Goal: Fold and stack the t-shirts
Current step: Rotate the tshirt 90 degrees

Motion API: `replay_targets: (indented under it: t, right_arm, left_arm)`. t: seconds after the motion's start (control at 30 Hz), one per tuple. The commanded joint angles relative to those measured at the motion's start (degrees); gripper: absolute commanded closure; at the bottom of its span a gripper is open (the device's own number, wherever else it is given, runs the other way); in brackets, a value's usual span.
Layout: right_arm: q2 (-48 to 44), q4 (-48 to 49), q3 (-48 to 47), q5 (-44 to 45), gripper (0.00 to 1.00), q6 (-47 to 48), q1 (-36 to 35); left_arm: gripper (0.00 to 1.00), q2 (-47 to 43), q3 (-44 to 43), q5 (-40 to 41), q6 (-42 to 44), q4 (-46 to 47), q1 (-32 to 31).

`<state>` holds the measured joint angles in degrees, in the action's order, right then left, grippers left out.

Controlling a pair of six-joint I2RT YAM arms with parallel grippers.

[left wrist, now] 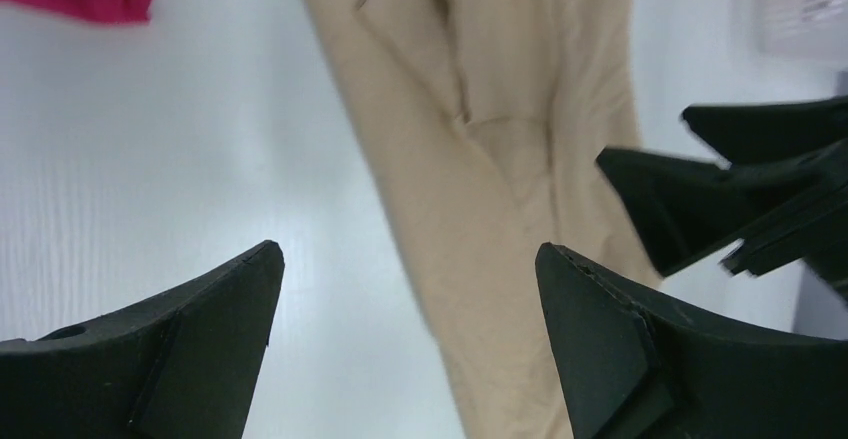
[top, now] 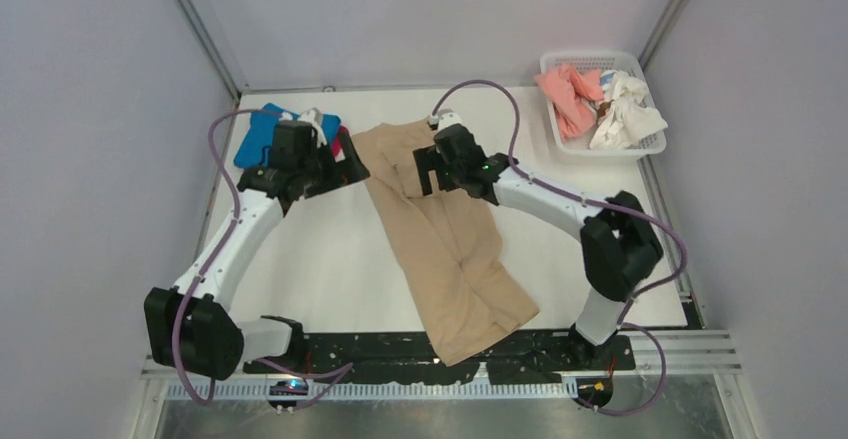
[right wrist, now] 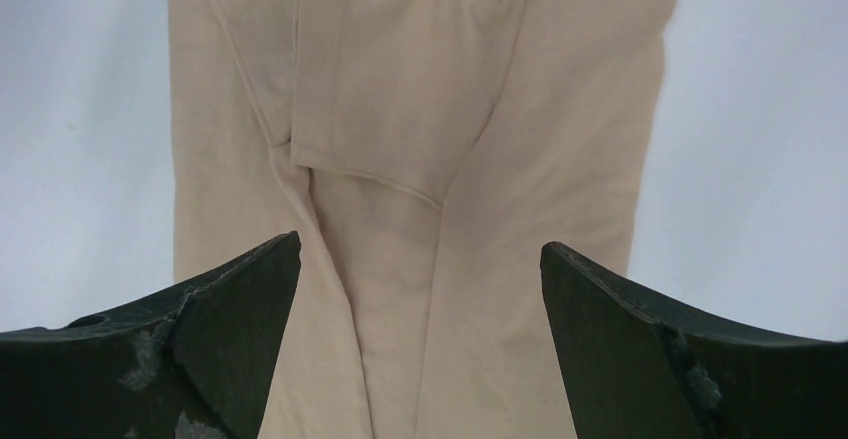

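At the far left of the white table (top: 320, 269) a bright blue t-shirt (top: 258, 134) lies folded with a magenta-pink t-shirt (top: 344, 145) underneath it, both partly hidden by the left arm. The left gripper (left wrist: 408, 259) hangs just beside them over bare table, its 2 jaws spread wide with nothing between, at the left edge of the tan t-shirt (top: 450, 249). That shirt lies flat as a long narrow strip, running diagonally from the far middle down to the black base rail. The right gripper (right wrist: 420, 249) hovers over its far end, jaws likewise spread and empty. At the far right, a white mesh basket (top: 590, 57) holds a crumpled salmon-pink t-shirt (top: 565, 97) and a white t-shirt (top: 626, 114). A pale label-like patch (left wrist: 805, 4) is too blurred to read.
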<state>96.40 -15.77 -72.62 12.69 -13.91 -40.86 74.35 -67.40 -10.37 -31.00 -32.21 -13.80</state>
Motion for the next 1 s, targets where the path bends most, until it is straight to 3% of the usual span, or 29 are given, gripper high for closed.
replay_targets:
  t: [0.0,0.13,0.4,0.57,0.8,0.97]
  right_arm:
    - [10.5,-1.7,-8.4,-1.5,0.05,4.3,-1.1]
    - [19.0,-6.2,-16.4,0.2,0.05,7.5,-2.9]
    - [29.8,-14.2,-26.9,3.1,0.05,6.6,-3.0]
    - [34.3,-20.9,-31.3,-1.8,0.05,-0.2,0.9]
    - [33.2,-24.0,-29.7,-10.3,0.05,-6.3,9.1]
    - [32.0,-22.8,-27.4,-11.2,0.05,-7.6,16.3]
  left_arm:
    - [0.00,-7.9,12.7,9.2,-3.9,5.9,0.4]
    - [0.00,-14.1,22.9,11.8,-4.6,9.1,0.4]
    - [0.00,-20.2,31.5,11.8,-5.6,16.2,0.4]
    - [0.00,-18.2,30.3,11.8,-4.6,18.3,0.4]
    - [0.00,-13.5,27.3,12.7,-3.5,18.5,0.4]
    - [0.00,-9.7,25.1,10.7,-3.4,19.3,0.4]
